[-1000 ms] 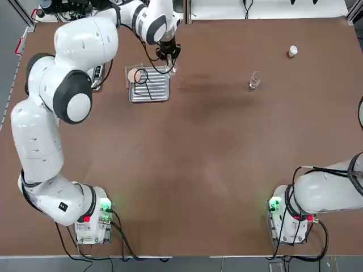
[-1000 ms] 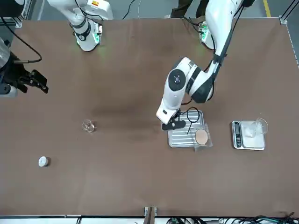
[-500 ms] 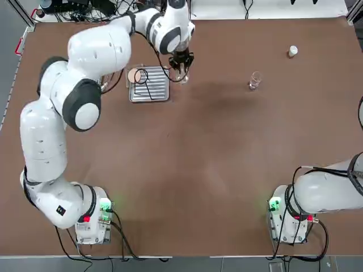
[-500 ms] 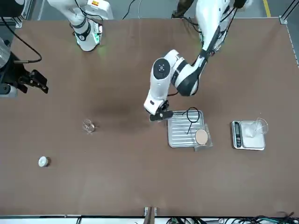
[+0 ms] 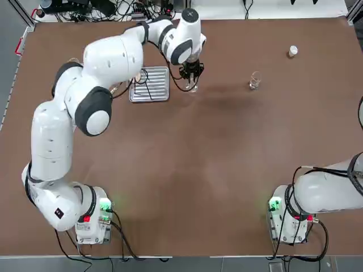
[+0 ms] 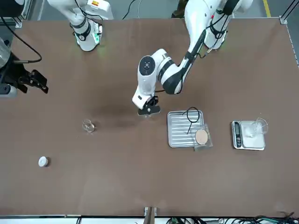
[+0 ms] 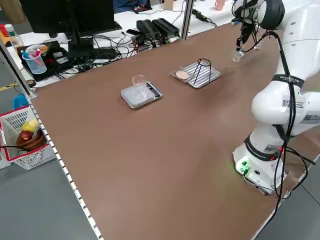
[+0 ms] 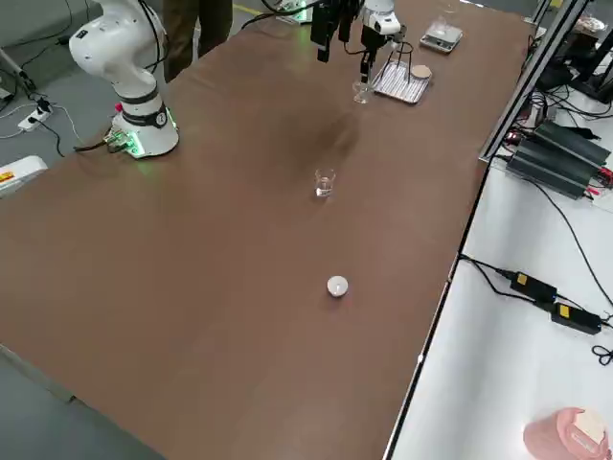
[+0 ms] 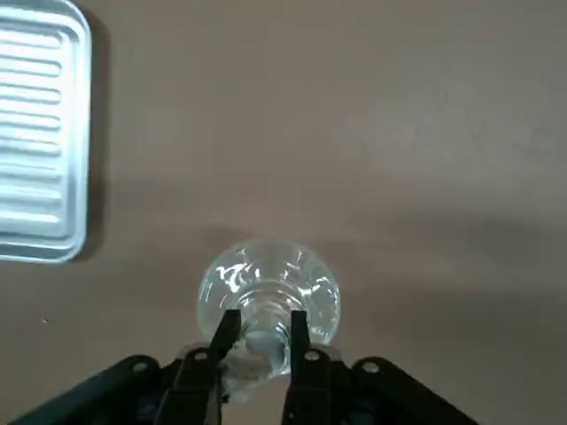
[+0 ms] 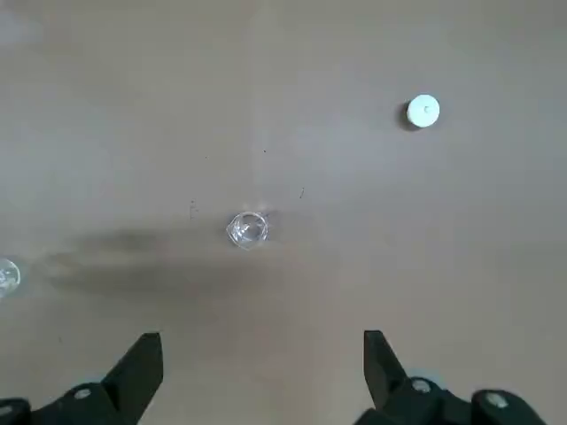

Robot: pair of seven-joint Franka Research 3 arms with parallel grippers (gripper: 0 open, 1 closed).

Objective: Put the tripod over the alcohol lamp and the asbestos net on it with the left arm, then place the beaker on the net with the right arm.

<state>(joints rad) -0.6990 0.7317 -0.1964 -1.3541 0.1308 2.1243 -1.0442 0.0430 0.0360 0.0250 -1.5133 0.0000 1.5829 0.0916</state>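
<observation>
Left gripper carrying the lamp over open table, just right of the tray.

Right arm [image 5: 329, 192] is sitting parked at the near right, its gripper [image 10: 261, 372] hanging with fingers spread wide over bare brown table [image 5: 187, 170]. Mid-table is lying open, with wide room on all sides. Farther out, the left gripper [image 9: 259, 341] is pinching the neck of the lamp [image 9: 268, 297], long axis upright, round body hanging below the fingertips, over the table just right of the ridged tray [image 5: 150, 85]. The tripod [image 6: 192, 115] is standing on that tray, ring up, and the net [image 6: 201, 136] is lying flat at the tray's far left corner. Beaker [image 5: 254, 81] is standing upright well to the right, with a white cap [image 5: 292, 51] beyond it near the far edge. The scale [image 6: 248, 135] is sitting left of the tray.
</observation>
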